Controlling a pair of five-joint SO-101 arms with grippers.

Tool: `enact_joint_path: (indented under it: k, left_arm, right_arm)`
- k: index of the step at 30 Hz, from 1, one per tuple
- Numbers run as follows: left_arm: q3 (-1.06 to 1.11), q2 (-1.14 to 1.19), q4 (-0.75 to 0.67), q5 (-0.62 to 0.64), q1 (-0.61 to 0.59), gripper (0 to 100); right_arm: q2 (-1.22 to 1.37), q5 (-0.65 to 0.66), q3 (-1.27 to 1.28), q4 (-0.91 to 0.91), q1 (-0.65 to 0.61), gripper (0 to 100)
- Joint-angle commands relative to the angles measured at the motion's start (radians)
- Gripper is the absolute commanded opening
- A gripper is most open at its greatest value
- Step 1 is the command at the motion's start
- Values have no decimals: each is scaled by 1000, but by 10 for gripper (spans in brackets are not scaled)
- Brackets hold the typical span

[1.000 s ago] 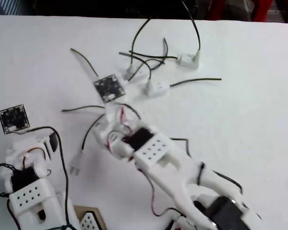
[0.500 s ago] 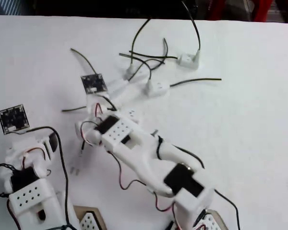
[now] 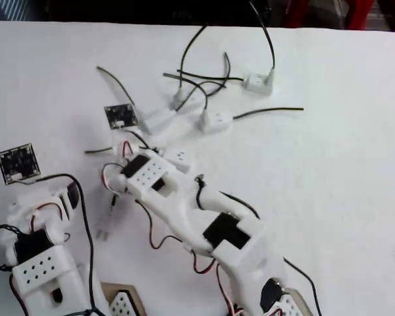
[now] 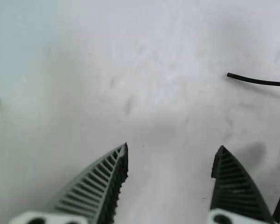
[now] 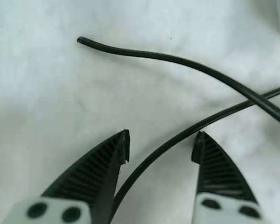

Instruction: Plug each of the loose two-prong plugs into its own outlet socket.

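**Both grippers wide open, one with a cord between its fingers**

A small white plug (image 3: 104, 232) lies on the table (image 3: 342, 184), between the two arms and near the left arm (image 3: 39, 263). Its thin black cord (image 3: 112, 201) runs up from it and goes under the right arm (image 3: 184, 204). The prongs are too small to make out.

Farther back, four white pieces (image 3: 216, 120) (image 3: 257, 82) (image 3: 178, 99) lie close together in a tangle of black cords. I cannot tell which of them are plugs and which are sockets. A fifth white bit (image 3: 178, 157) peeks out just beside the right arm, partly hidden by it.

Each arm has a square card with black and white marks near its tip, one on the right arm (image 3: 120, 116) and one on the left arm (image 3: 18, 162). The marks are too small to read. From above, the cards hide the grippers under them.

The right gripper (image 5: 162, 140) is wide open. A black cable (image 5: 177, 135) runs across the gap between its two ribbed fingers, and they do not pinch it. A second cable (image 5: 154, 55) lies farther out and crosses the first one.

The left gripper (image 4: 172, 151) is wide open too and holds nothing. Bare table shows between its fingers. A cable end (image 4: 256, 80) lies off to one side, well apart from it.
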Motion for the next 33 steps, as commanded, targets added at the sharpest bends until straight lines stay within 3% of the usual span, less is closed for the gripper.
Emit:
enact_joint_path:
  k: [1, 7, 13, 18, 24, 33]
  left_arm:
    - [-51, -13, -15, 3, -4, 286]
    - [-41, -13, -20, 2, -1, 286]
    - [-38, -13, -21, 2, -1, 286]
    - [-37, -13, -21, 2, 13, 286]
    - [-37, -13, -17, 0, 31, 286]
    - [-35, -13, -17, 0, 31, 286]
  right_arm:
    - [33, -8, -78, 96, -18, 181]
    - [44, 2, -132, 183, -13, 12]
    - [-47, 8, -124, 266, -5, 18]
    - [-156, 163, -124, 361, 12, 18]
    - [-332, 253, -124, 529, 77, 18]
    - [-575, 428, -97, 662, 248, 17]
